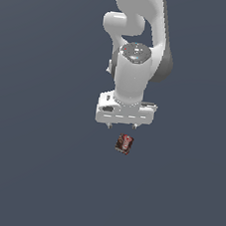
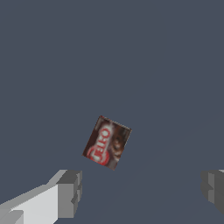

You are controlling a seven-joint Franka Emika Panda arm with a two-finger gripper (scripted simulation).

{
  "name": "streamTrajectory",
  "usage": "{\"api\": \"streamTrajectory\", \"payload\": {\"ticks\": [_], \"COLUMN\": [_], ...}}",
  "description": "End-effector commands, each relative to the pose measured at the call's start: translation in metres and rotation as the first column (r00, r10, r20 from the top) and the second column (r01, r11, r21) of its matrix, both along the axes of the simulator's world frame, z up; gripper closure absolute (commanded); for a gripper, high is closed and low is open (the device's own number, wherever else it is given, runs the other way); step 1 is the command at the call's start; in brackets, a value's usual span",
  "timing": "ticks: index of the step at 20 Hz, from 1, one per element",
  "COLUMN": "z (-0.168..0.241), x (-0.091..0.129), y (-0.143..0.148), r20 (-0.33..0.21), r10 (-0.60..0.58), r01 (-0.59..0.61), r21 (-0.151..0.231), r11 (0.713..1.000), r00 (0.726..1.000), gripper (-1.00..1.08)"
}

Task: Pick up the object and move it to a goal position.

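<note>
The object, a tiny dark red-brown rectangular box (image 1: 124, 143) with a red-and-white label, lies tilted on the flat grey surface, just in front of the white arm's hand in the exterior view. In the wrist view the object (image 2: 107, 142) lies between and beyond the two grey fingertips (image 2: 70, 192), touching neither. My gripper (image 1: 122, 125) hangs above the surface close behind the object, with its jaws wide apart and nothing between them.
The white arm (image 1: 136, 62) rises behind the gripper toward the top of the exterior view. The plain dark grey surface (image 1: 33, 165) spreads all around, with no other thing on it.
</note>
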State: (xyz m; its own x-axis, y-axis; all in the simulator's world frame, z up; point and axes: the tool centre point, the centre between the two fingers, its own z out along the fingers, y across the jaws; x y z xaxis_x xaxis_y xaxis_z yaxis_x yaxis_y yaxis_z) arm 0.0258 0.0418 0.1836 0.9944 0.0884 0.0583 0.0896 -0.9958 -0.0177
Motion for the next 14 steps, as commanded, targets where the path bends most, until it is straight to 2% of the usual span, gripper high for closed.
{"api": "streamTrajectory", "payload": {"ticks": [1,14], "z": [-0.002,-0.042], "x": [0.000,0.000], "y": [0.000,0.012], "r20": [-0.001,-0.024], "r10": [-0.005,-0.152], "r01": [0.005,0.152], "r21": [0.000,0.002], "r11": [1.000,0.988], "r00": [1.000,0.988], "gripper": [-0.92,-0.92]}}
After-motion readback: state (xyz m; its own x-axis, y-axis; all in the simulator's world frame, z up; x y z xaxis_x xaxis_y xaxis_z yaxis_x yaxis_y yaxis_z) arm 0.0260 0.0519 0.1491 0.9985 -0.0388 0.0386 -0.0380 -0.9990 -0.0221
